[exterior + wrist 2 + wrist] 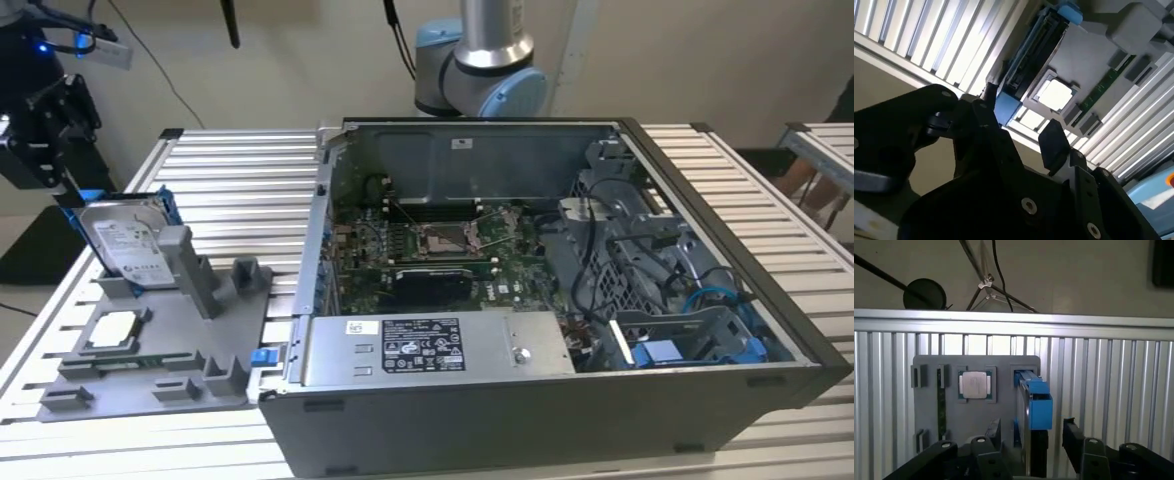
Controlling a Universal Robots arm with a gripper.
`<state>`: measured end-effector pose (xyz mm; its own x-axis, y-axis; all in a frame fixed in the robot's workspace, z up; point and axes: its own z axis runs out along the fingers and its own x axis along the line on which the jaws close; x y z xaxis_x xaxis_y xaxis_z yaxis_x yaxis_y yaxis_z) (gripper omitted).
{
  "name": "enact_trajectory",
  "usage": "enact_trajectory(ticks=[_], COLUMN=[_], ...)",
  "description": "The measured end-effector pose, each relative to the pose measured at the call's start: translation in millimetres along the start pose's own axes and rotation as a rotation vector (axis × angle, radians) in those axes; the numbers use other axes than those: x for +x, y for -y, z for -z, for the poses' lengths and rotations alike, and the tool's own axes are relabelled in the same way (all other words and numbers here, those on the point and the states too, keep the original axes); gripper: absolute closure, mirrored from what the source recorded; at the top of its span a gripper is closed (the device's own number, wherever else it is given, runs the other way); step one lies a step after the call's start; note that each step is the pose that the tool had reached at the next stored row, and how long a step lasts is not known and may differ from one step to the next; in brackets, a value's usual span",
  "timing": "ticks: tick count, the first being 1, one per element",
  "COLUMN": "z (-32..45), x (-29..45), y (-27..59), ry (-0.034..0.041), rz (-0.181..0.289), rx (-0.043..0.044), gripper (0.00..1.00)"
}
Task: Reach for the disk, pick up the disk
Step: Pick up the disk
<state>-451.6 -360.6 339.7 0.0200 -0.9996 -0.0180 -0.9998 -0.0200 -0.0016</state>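
At the exterior view's left, the disk [124,243] is standing on edge in a grey fixture [140,372] on the slatted tabletop [240,190], beside the open computer case [534,420]. In the first wrist view the gripper [1034,437] is hovering with its jaws spread wide, its fingers [1072,436] sitting one on either side of the disk's blue-framed edge.

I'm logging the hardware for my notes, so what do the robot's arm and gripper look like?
The arm is a silver tube with pale blue joint caps. The gripper is matte black and blocky, with silver screw heads and two angular jaws.
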Motion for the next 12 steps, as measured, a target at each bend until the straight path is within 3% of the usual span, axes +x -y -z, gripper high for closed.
enact_trajectory(ticks=[4,12], z=[-6.8,-21.5], x=[-1.0,-3.7], y=[-0.1,-0.7], ry=[0.0007,0.0019], rz=[0.02,0.027], rx=[0.0055,0.0081], gripper=[0.0,0.0])
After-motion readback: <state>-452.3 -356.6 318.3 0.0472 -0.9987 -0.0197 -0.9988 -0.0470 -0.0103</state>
